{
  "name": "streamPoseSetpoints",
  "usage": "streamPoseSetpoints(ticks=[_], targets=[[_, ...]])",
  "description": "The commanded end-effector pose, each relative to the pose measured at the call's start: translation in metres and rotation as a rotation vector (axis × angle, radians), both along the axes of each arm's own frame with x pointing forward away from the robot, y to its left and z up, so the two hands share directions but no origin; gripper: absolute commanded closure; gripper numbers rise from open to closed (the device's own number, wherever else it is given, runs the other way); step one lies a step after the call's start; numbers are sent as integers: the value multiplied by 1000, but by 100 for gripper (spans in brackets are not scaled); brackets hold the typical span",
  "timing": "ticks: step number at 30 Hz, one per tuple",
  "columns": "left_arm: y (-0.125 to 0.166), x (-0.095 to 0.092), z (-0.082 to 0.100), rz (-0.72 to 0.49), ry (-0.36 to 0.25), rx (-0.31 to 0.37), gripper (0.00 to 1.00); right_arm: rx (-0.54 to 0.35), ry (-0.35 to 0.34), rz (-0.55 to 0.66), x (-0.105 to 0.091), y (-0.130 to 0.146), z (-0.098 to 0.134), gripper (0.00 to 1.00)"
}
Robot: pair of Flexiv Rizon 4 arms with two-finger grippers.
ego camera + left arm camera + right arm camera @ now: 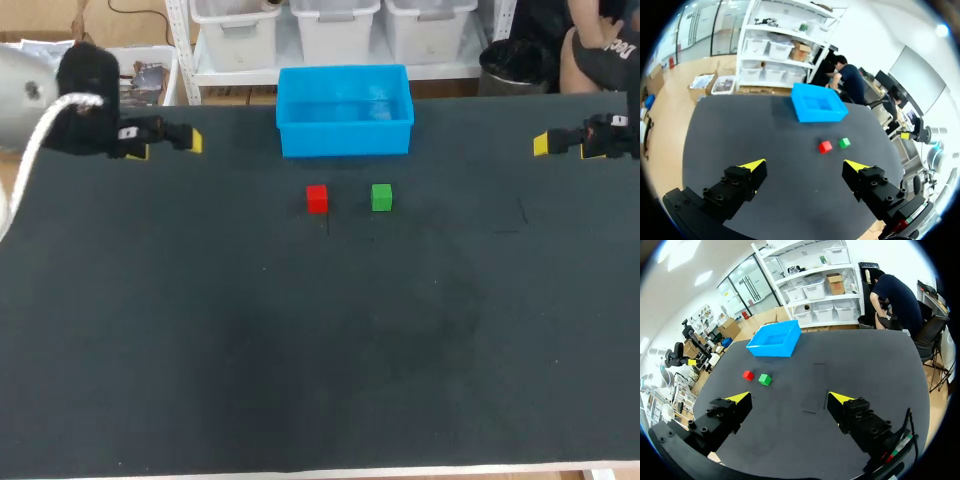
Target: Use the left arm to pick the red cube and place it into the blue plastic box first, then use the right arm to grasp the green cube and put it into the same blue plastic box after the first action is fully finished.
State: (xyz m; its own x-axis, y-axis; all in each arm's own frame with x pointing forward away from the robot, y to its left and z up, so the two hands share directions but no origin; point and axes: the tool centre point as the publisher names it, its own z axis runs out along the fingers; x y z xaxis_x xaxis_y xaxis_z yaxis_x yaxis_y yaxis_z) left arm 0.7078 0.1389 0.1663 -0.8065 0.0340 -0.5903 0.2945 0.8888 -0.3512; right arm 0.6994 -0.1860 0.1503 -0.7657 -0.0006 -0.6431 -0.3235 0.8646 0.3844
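The red cube (317,198) and the green cube (381,197) sit side by side on the dark table, just in front of the blue plastic box (345,110), which looks empty. My left gripper (170,138) hovers at the far left, well away from the cubes, open and holding nothing. At the far right my right gripper (565,141) is likewise open and empty. In the left wrist view the red cube (825,147), green cube (844,143) and box (817,102) lie far ahead of the gripper (806,165). The right wrist view shows the red cube (748,375), green cube (764,379) and box (775,339) ahead of its gripper (789,398).
The dark table (300,340) stretches wide in front of the cubes, with its near edge at the front. My other arm's yellow tips (905,135) show far across the table in the left wrist view.
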Motion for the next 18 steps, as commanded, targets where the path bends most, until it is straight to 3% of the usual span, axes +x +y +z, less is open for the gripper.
streamPoseSetpoints(ticks=[1,12,18], targets=[[-25,17,8,103,73,203,0,0,0,0,0,0,0,0],[-71,28,23,95,148,285,0,0,0,0,0,0,0,0],[-86,38,12,159,208,319,0,0,0,0,0,0,0,0]])
